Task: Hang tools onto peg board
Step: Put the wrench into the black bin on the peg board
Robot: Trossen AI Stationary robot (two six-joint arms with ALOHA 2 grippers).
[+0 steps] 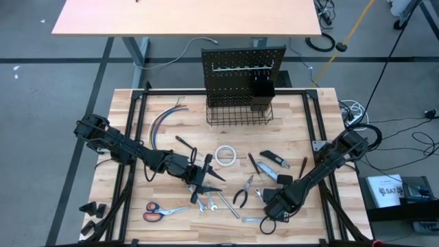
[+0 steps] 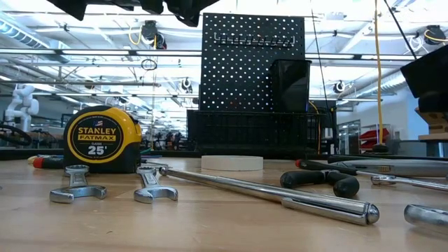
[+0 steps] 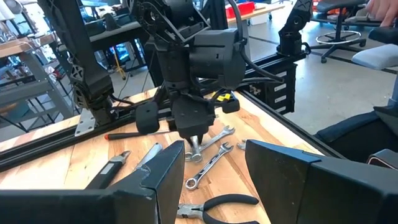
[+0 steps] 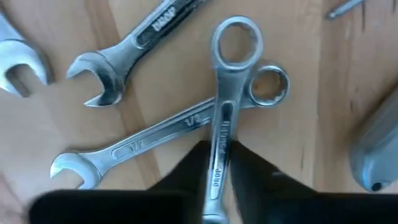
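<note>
Silver wrenches lie on the wooden table near its front. My right gripper [image 4: 221, 165] points down and is shut on one wrench [image 4: 227, 93], whose ring end [image 4: 236, 40] crosses a second wrench [image 4: 161, 134]. The left wrist view shows this gripper [image 3: 196, 144] from the side, down at table level. My left gripper [image 3: 214, 152] hovers open and level near the table's middle [image 1: 206, 180], with nothing between its fingers. The peg board [image 1: 243, 68] stands upright at the table's far edge, with a wire basket [image 1: 239, 115] at its foot. My right gripper pinches the wrench's shaft [image 4: 219, 146] between its two fingers, below the ring end. The fingers come from above, pointing down, one on each side of the shaft. The wrench lies flat, over the second wrench.
Scissors [image 1: 161, 211], pliers [image 1: 243, 193], a roll of white tape [image 1: 225, 156], a knife [image 1: 278, 161] and screwdrivers lie about the table. Coloured wires [image 1: 164, 120] lie far left. A yellow tape measure [image 2: 101, 140] stands near the front.
</note>
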